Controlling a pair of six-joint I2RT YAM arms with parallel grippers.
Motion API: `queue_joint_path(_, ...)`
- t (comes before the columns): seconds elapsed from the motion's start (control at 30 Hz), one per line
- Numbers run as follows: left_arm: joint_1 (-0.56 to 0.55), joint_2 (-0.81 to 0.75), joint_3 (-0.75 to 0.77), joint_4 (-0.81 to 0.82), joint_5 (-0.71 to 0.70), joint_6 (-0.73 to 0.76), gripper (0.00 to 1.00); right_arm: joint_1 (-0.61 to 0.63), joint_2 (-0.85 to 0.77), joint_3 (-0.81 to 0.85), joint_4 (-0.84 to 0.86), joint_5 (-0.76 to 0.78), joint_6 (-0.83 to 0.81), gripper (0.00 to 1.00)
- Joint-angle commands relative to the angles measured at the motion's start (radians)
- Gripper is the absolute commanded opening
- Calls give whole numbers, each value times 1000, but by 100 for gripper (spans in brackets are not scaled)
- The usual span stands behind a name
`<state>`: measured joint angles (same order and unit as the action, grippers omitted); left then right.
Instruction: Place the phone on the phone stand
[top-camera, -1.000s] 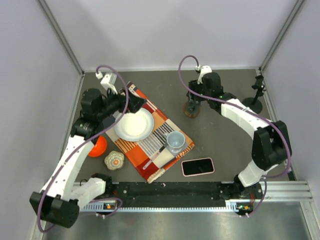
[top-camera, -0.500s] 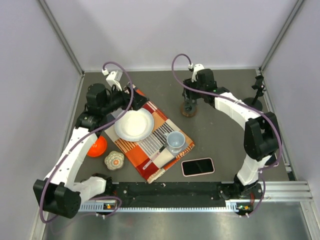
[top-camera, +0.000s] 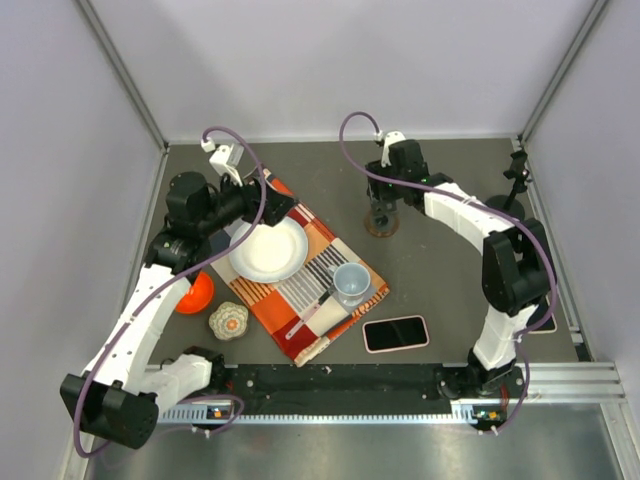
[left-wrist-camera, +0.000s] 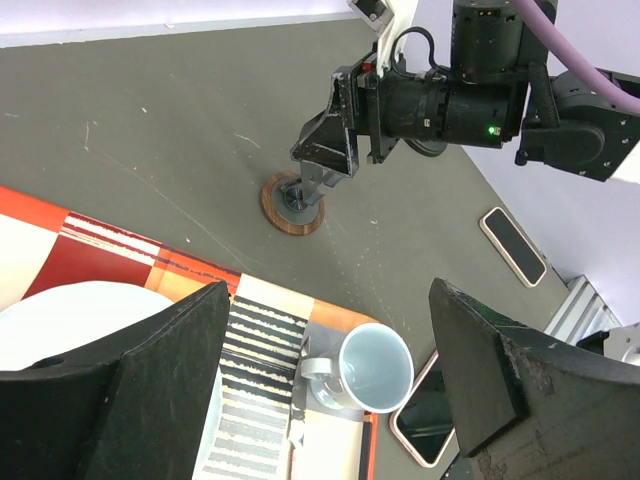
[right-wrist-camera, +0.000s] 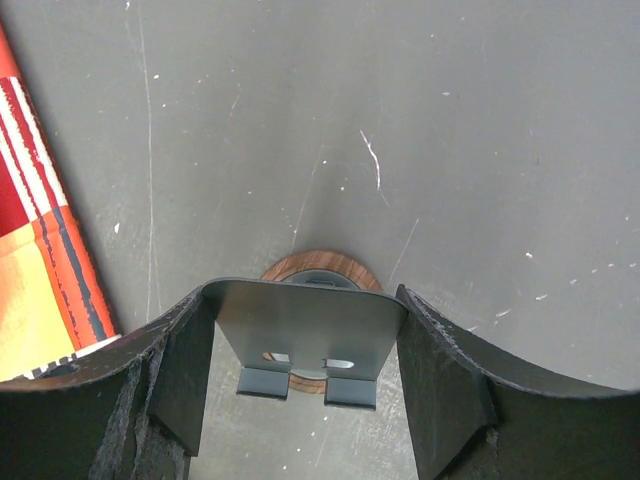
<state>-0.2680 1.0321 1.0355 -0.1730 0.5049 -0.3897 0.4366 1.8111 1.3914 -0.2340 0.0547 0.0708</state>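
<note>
Right wrist shows right end effector (right-wrist-camera: 305, 392) apparently pinching phone stand (right-wrist-camera: 300, 322), striped cloth (right-wrist-camera: 40, 250) nearby.

no readable text, no brand or number — phone (top-camera: 395, 333) screen dark, nothing legible in any view

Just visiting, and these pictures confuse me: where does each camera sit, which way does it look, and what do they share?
Top external: fixed above and behind, looking down on the table; both arms show whole.
Left wrist: on the left arm, facing over the mat toward the right gripper; its open fingers frame the bottom.
Right wrist: looks down on the phone stand, held between its own fingers.
Shared: all show the stand; top and left wrist also the phone and mug.
</note>
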Motion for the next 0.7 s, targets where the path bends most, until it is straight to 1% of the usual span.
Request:
queue_joint_path(0.0, -7, -10, -6, 46, 4, 20, 86, 10, -6, 72, 24, 46, 27, 14)
queue_joint_path(0.07, -5, -10, -6, 46, 3, 22, 86, 10, -1, 81, 10, 62, 55, 13)
queue_joint_path(0.1, -5, -10, -6, 46, 3, 22, 86, 13, 1, 83, 9, 79, 61, 8)
queue_joint_path(0.17, -7, -13, -8, 46, 3, 23, 86, 17, 2, 90, 1, 102, 86, 4)
queue_joint_path(0.2, -7, -15, -8, 46, 3, 23, 86, 20, 7, 93, -4, 117, 92, 4)
queue_joint_path(0.27, -7, -17, -8, 46, 1, 25, 86, 27, 13, 109, -19, 129, 113, 6)
queue_joint_path(0.33, -8, -17, -8, 46, 1, 26, 86, 25, 22, 127, -36, 140, 129, 23)
queue_joint_path(0.37, -8, -18, -8, 46, 1, 26, 85, 27, 24, 133, -56, 136, 139, 36)
queue_joint_path(0.4, -10, -18, -8, 46, 1, 29, 85, 27, 18, 138, -67, 122, 142, 84)
queue_joint_path(0.43, -11, -20, -8, 46, -2, 31, 85, 27, 5, 133, -74, 114, 144, 99)
queue_joint_path(0.5, -13, -26, -8, 44, -3, 34, 85, 27, -27, 112, -91, 99, 135, 99)
queue_joint_path(0.6, -14, -40, -8, 43, -6, 35, 85, 27, -142, 40, -122, 82, 68, 99)
queue_joint_path(0.63, -14, -43, -8, 43, -3, 34, 85, 27, -207, -10, -129, 76, 45, 99)
queue_joint_path(0.67, -14, -50, -6, 41, -2, 32, 85, 27, -249, -38, -140, 68, -4, 99)
